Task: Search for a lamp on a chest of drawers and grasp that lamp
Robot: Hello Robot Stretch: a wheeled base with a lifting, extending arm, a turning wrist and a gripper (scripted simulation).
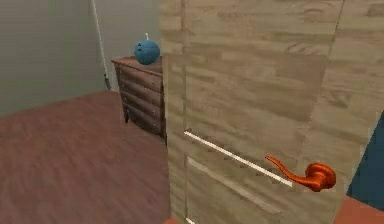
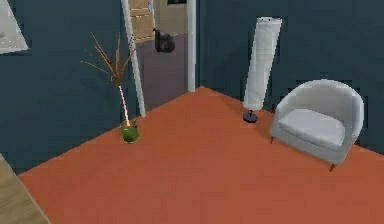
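Carefully steer past the door [image 1: 260, 100] toward the upper-left chest [image 1: 140, 95] with its blue ball [image 1: 148, 52]; claw's state: cannot tell.

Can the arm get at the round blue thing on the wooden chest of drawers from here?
Probably not. The round blue thing sits on the brown wooden chest of drawers well ahead, past the light wooden door close in front; the arm's side faces orange floor.
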